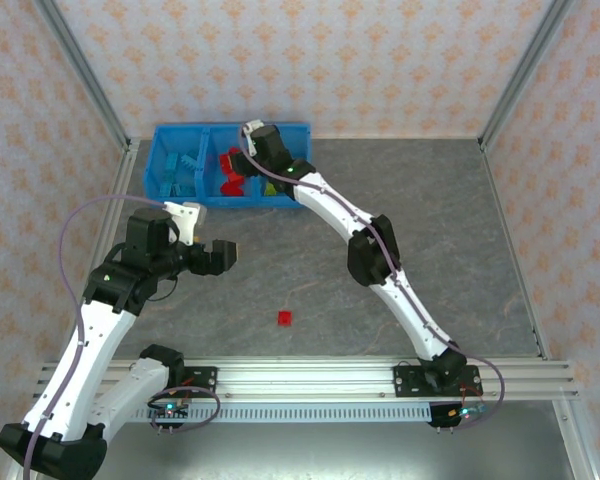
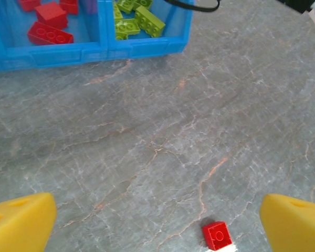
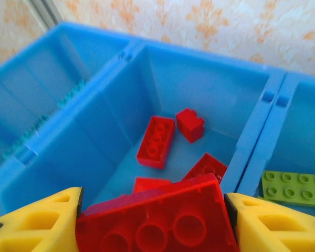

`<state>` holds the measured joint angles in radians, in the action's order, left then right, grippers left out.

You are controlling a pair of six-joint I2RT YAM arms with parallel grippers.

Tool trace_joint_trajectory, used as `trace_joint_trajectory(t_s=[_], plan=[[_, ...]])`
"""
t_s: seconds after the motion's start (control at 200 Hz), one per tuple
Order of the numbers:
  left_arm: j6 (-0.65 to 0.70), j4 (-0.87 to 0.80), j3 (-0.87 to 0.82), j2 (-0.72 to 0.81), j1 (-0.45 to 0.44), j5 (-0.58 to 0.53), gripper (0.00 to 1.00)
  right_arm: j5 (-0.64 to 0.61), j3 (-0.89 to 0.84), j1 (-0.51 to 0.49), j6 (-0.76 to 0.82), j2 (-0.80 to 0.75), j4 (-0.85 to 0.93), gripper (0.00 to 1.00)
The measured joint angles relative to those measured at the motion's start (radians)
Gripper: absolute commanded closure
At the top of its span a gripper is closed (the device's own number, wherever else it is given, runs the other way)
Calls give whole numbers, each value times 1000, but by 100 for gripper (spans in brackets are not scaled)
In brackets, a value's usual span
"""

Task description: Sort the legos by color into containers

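A bright blue plastic tray of three open rectangular compartments joined in a row sits at the far left of the grey marbled bench, close to the patterned back wall. The right arm reaches across the bench to it. The yellow right fingers are clenched on a red studded plastic brick, one finger at each end, with its hollow underside turned toward the wrist camera. The brick hangs above the middle compartment. On that compartment's floor lie more red bricks: a long one, a small square one just beside it, and others partly hidden behind the held brick. The right-hand compartment holds lime green bricks, one of them a long piece lying flat. The left-hand compartment holds light blue bricks, too small and blurred to count. The left fingers, also yellow, are spread wide and released, with nothing between them, and they hover over bare bench well apart from the tray's front wall. One small square red brick lies alone on the bench, hollow underside up, between the two arms and nearer the front edge. From the left wrist it sits closer to the right-hand finger and touches neither.
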<state>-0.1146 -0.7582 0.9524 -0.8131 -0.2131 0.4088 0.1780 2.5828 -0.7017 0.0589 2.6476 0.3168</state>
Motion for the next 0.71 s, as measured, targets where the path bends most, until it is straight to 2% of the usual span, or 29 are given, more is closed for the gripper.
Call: trace_joint_trajectory(t_s=[0.06, 0.235, 0.365, 0.49, 0.706], plan=[[0, 0, 0, 0, 0, -9, 0, 11, 0, -1, 29, 11, 8, 29], [0, 0, 0, 0, 0, -31, 0, 29, 9, -6, 87, 6, 24, 24], [0, 0, 0, -1, 0, -40, 0, 48, -11, -9, 106, -25, 65, 16], [0, 0, -1, -8, 0, -43, 0, 86, -76, -11, 123, -116, 116, 8], [-45, 0, -1, -55, -1, -32, 0, 119, -171, -12, 126, -309, 189, 7]])
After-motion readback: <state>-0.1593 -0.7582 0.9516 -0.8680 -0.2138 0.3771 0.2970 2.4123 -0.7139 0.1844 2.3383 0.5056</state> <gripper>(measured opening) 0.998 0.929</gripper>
